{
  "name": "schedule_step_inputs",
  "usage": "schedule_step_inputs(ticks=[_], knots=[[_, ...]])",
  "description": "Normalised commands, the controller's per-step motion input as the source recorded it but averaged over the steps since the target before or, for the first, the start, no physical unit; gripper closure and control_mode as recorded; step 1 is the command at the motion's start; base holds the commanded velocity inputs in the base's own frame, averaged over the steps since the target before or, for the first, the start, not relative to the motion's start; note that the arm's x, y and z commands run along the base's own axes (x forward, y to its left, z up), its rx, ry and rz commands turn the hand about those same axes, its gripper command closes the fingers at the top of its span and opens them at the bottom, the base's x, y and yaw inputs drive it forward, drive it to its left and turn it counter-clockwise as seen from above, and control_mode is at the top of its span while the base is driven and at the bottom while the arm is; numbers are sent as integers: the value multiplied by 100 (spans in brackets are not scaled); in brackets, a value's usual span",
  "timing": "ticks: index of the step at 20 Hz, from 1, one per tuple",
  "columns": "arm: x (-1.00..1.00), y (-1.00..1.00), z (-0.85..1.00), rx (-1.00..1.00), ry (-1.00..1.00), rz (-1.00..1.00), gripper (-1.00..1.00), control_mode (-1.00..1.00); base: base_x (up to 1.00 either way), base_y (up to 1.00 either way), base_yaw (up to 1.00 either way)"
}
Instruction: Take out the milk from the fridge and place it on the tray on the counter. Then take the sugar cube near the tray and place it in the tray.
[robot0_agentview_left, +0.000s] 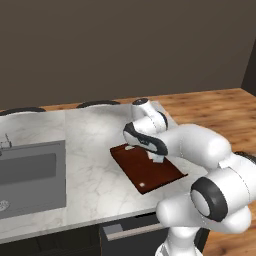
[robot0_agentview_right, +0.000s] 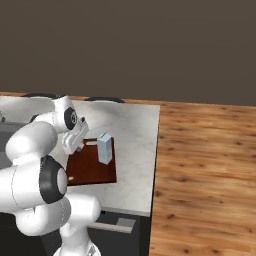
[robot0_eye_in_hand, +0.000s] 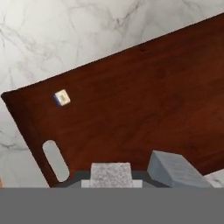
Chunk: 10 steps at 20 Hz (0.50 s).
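The milk (robot0_agentview_right: 105, 148) is a small pale blue-and-white carton with a gabled top. It stands upright on the tray (robot0_agentview_right: 92, 167), near the tray's far end in the right base view. In the hand view its grey-blue top (robot0_eye_in_hand: 175, 169) shows at the bottom edge, over the tray's wood.

The sugar cube (robot0_eye_in_hand: 62, 97) is a tiny white cube with a faint blue edge. It lies inside the tray (robot0_eye_in_hand: 131, 105), close to one short end and near the pale handle slot (robot0_eye_in_hand: 56, 160), well apart from the milk.

The tray is flat, dark reddish-brown and rectangular. It rests on the counter (robot0_agentview_left: 95, 150), whose top is white-grey marbled stone. In the left base view the tray (robot0_agentview_left: 145, 172) lies at an angle, between the sink (robot0_agentview_left: 32, 175) and the counter's right edge, and a small pale spot near its near end may be the handle slot or the cube; I cannot tell which.

The gripper (robot0_agentview_right: 75, 142) hangs over the tray just beside the milk. It is clenched on nothing, and the cube lies free below it.
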Motion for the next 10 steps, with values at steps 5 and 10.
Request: schedule_step_inputs(ticks=[5,10], knots=[[15,0,-25,-9,-1,-1,100,-100,0,0,0],[0,8,-32,-7,-4,-1,100,-100,0,0,0]])
